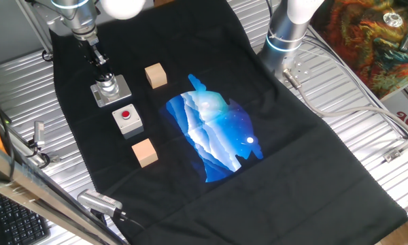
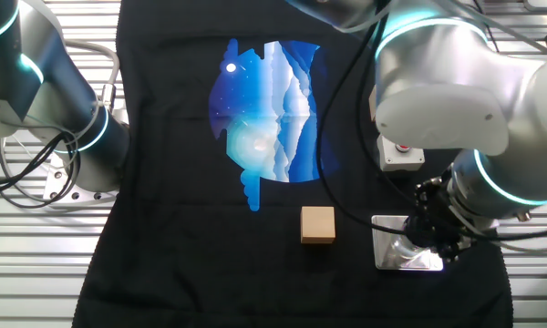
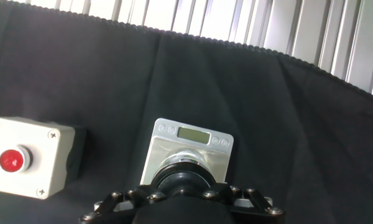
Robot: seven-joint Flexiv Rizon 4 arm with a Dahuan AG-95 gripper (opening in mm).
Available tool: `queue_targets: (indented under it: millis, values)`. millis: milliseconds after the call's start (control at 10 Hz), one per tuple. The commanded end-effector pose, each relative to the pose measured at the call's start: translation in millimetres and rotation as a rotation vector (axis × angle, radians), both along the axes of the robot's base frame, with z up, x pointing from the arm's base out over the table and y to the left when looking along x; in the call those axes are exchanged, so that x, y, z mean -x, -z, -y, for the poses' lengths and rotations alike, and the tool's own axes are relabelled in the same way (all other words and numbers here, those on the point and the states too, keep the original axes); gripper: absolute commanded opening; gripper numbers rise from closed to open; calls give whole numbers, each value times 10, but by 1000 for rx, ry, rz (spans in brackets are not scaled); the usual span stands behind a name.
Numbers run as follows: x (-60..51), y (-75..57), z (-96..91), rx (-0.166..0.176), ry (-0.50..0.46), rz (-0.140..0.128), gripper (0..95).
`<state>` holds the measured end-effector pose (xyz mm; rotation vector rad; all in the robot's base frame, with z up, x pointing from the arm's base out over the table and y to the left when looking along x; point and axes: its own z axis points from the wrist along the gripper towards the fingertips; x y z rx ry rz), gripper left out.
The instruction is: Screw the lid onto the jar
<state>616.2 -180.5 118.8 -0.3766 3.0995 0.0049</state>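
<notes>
The jar [image 1: 109,86] stands on a grey square digital scale [image 1: 121,94] at the far left of the black cloth. My gripper [image 1: 104,70] is straight above it and reaches down onto its top. In the hand view the black round lid [image 3: 184,178] sits over the jar, right in front of my gripper [image 3: 183,190], with the scale behind it. The jaws appear shut on the lid, though the fingertips are mostly hidden. In the other fixed view my gripper [image 2: 429,239] covers the jar, and only the scale [image 2: 390,256] shows.
A grey box with a red button [image 1: 127,119] stands just in front of the jar, and also shows in the hand view [image 3: 28,165]. Two wooden cubes [image 1: 156,75] [image 1: 144,152] lie on the cloth. A blue printed picture [image 1: 214,129] fills the middle. A second arm's base [image 1: 285,34] stands at the back.
</notes>
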Motion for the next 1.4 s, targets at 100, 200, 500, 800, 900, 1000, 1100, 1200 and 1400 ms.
queue_targets:
  millis: [100,200,500,800,900,1000,1100,1200,1400]
  values:
    - [-26,5,-1,-20,-11,17,760]
    - [-26,15,-2,-21,-16,15,760]
    - [-26,25,-2,-18,-16,14,760]
    - [-30,28,-10,-17,-16,15,760]
    - [-40,14,-16,-18,-16,12,760]
    - [-64,-17,-31,-10,-18,10,760]
    - [-86,-36,-44,-10,-17,8,760]
    - [-88,-38,-46,-9,-17,6,760]
    - [-91,-41,-48,-8,-19,6,760]
